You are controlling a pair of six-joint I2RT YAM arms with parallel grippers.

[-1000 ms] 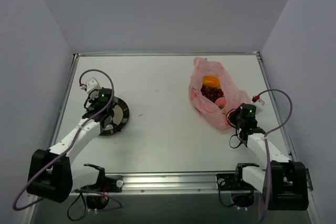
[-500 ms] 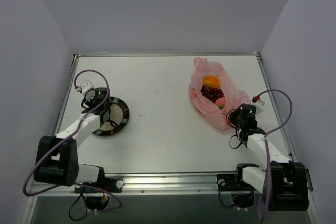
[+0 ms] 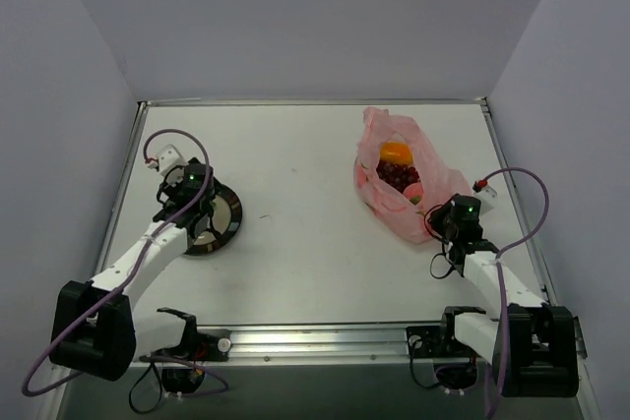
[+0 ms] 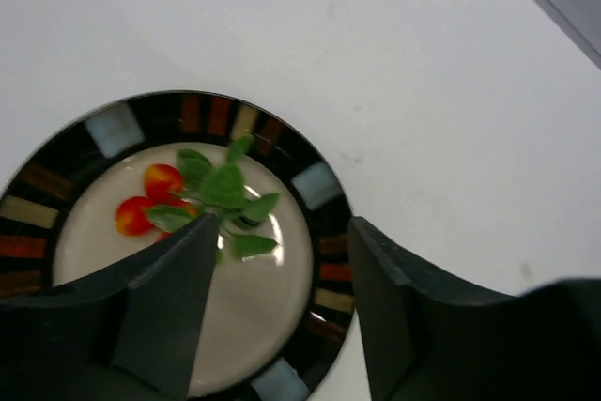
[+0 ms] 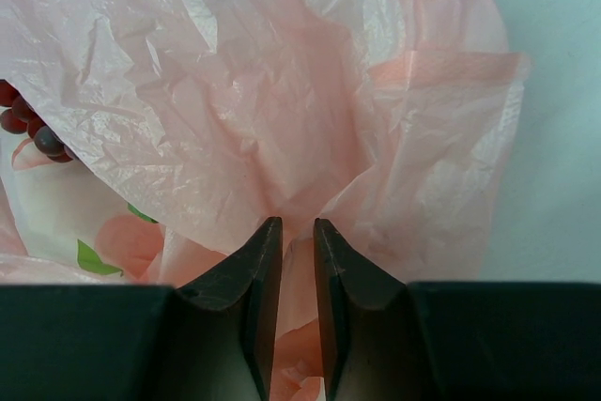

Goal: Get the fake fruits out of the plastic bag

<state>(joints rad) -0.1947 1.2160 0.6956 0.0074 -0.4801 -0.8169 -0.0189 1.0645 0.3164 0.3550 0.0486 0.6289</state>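
Observation:
The pink plastic bag [image 3: 433,176] lies at the right with its mouth open. Inside it show an orange fruit [image 3: 396,152], dark red grapes [image 3: 399,174] and a pink fruit [image 3: 413,191]. My right gripper [image 3: 437,220] is shut on a fold of the bag [image 5: 282,91] at its near edge; grapes [image 5: 28,129] and the pink fruit [image 5: 127,237] show through at the left. My left gripper [image 4: 284,227] hangs open over the dark-rimmed plate [image 4: 315,185]. A red-and-green fruit piece [image 4: 178,199] lies on that plate, free of the fingers.
The plate [image 3: 234,209] sits at the table's left, under the left gripper [image 3: 202,221]. White tabletop stretches between plate and bag. Grey walls close in the back and both sides, and a metal rail [image 3: 315,339] runs along the near edge.
My left gripper's jaws have opened above the plate, and the left arm swung slightly left and back to about the same spot. The right gripper stays shut on the bag, unmoved.

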